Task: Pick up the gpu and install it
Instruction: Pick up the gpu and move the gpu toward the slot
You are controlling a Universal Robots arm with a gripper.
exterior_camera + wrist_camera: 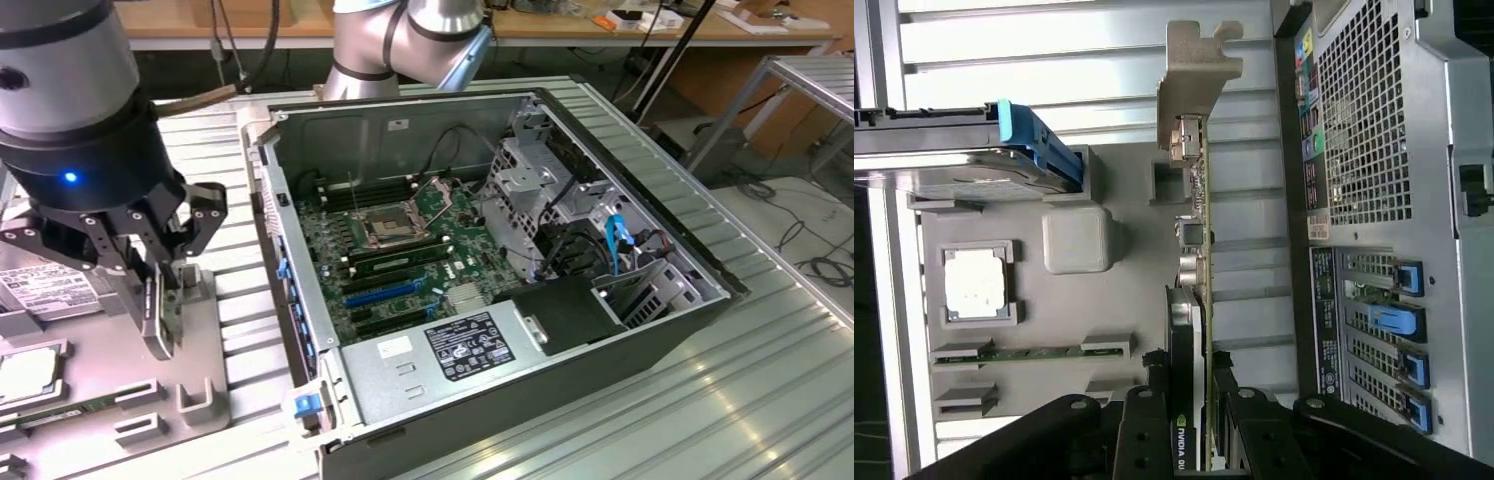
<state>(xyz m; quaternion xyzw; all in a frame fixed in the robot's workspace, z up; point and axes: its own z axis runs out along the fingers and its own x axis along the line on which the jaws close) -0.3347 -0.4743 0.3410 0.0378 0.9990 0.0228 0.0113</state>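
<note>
The gpu (158, 315) is a thin black card seen edge-on, standing upright over the grey holder tray (214, 340) at the exterior view's left. My gripper (150, 275) is opening around its upper edge, one finger on each flat side. In the wrist view the gpu (1194, 250) runs away from my gripper (1187, 400), and its silver bracket (1196, 60) is at the far end. The open computer case (667, 330) lies to the exterior view's right, with blue expansion slots (380, 295) on the motherboard (400, 240). I cannot tell whether the card's lower edge still touches the tray.
On the tray (1064, 300) lie a silver hard drive (47, 285) with a blue-tabbed carrier (1034, 140), a processor chip (976, 283) and a green memory stick (1034, 352). The case's rear panel (1374, 200) with blue slot latches stands close beside the card. The arm's base (400, 40) rises behind the case.
</note>
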